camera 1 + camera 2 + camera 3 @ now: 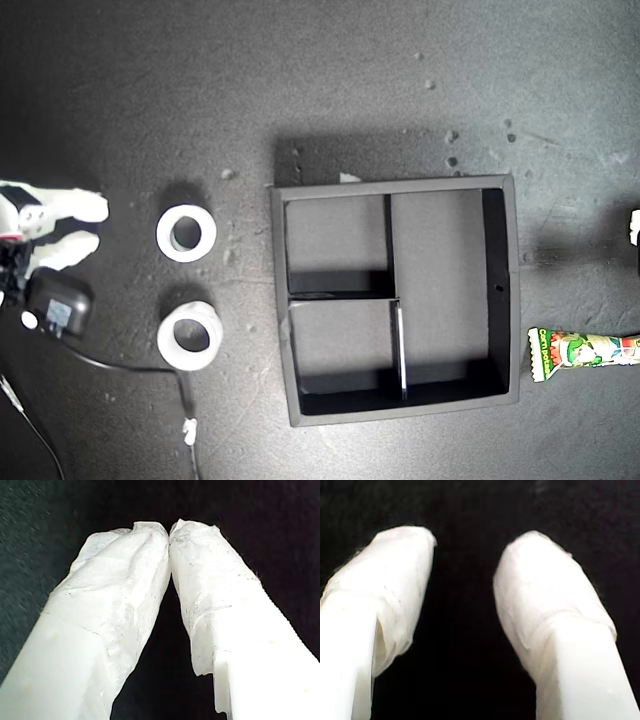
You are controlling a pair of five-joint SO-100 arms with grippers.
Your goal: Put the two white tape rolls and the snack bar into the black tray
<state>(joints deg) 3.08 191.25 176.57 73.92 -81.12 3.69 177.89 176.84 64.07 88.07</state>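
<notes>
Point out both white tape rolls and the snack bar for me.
upper tape roll (186, 233): exterior view, on its white ring face.
lower tape roll (190, 336): exterior view, on its white ring face.
snack bar (585, 352): exterior view, on its printed wrapper.

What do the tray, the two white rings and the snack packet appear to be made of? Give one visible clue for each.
Black tray: probably moulded plastic, given its matte finish and thin, even walls. Two white tape rolls: smooth white rings with open centres, likely wound tape; the core is unclear. Snack bar: glossy printed film wrapper with a crimped end.
</notes>
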